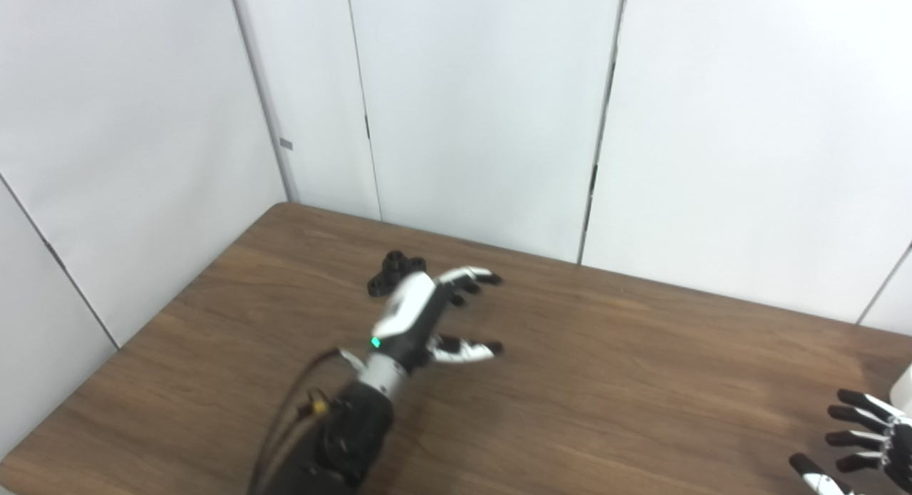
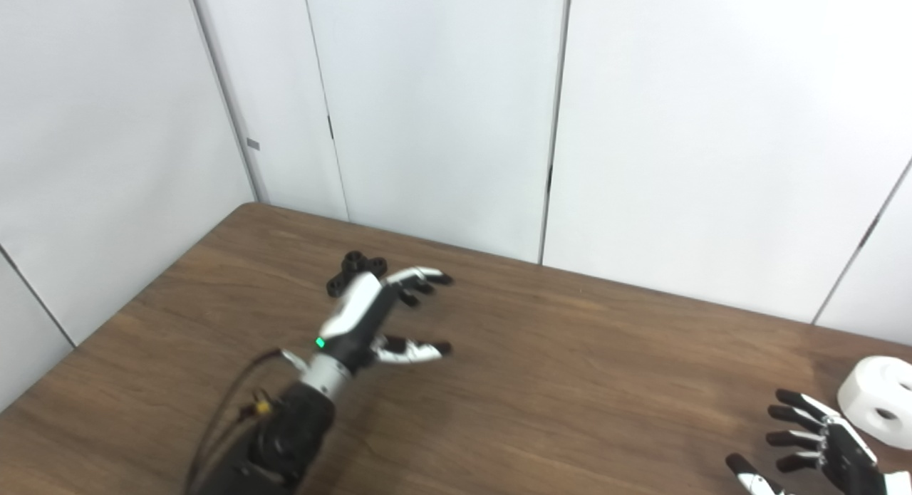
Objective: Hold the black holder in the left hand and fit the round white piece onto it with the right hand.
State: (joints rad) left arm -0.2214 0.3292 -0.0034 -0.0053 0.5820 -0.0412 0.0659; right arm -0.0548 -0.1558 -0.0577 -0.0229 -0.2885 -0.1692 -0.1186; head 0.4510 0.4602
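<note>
The black holder (image 1: 390,271) lies on the wooden table (image 1: 605,381) toward its far left, partly hidden behind my left hand (image 1: 434,315). That hand hovers just in front and to the right of the holder, open, with fingers and thumb spread and nothing between them. The round white piece (image 2: 882,401), with a hole in it, rests on the table at the right edge. Close to its left is my right hand (image 2: 812,441), open with fingers apart, not touching the piece. In the left eye view only a sliver of the white piece (image 1: 903,388) shows.
White wall panels (image 1: 484,103) stand close behind the table's far edge and along its left side. A cable (image 1: 285,417) runs along the left forearm. Bare wood lies between the two hands.
</note>
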